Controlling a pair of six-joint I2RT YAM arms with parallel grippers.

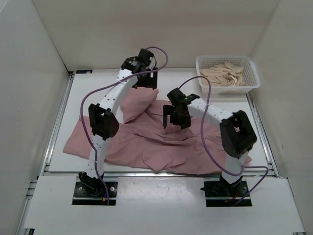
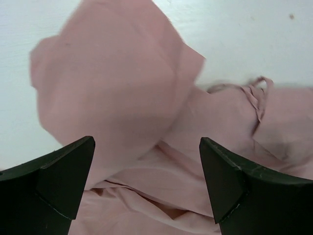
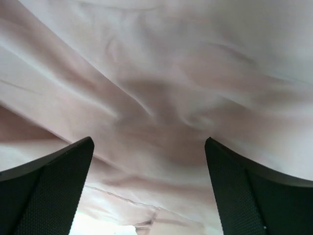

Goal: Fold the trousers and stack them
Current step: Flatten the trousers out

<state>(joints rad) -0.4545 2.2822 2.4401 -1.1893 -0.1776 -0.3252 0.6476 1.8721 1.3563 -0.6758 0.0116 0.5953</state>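
Note:
The dusty-pink trousers [image 1: 161,144] lie crumpled across the middle of the white table, with one rounded part folded over at the back [image 1: 137,103]. My left gripper [image 1: 145,82] is open and empty above that back part. In the left wrist view the left gripper [image 2: 146,181] frames the folded flap [image 2: 112,83] and a drawstring [image 2: 257,93]. My right gripper [image 1: 174,119] is open and empty just above the middle of the trousers. In the right wrist view the right gripper [image 3: 149,186] hangs close over wrinkled pink fabric [image 3: 161,88].
A white basket [image 1: 255,82] holding beige cloth [image 1: 225,74] stands at the back right corner. White walls enclose the table on the left, back and right. Bare table shows at the back left [image 1: 93,93]. A metal rail [image 1: 146,174] runs along the near edge.

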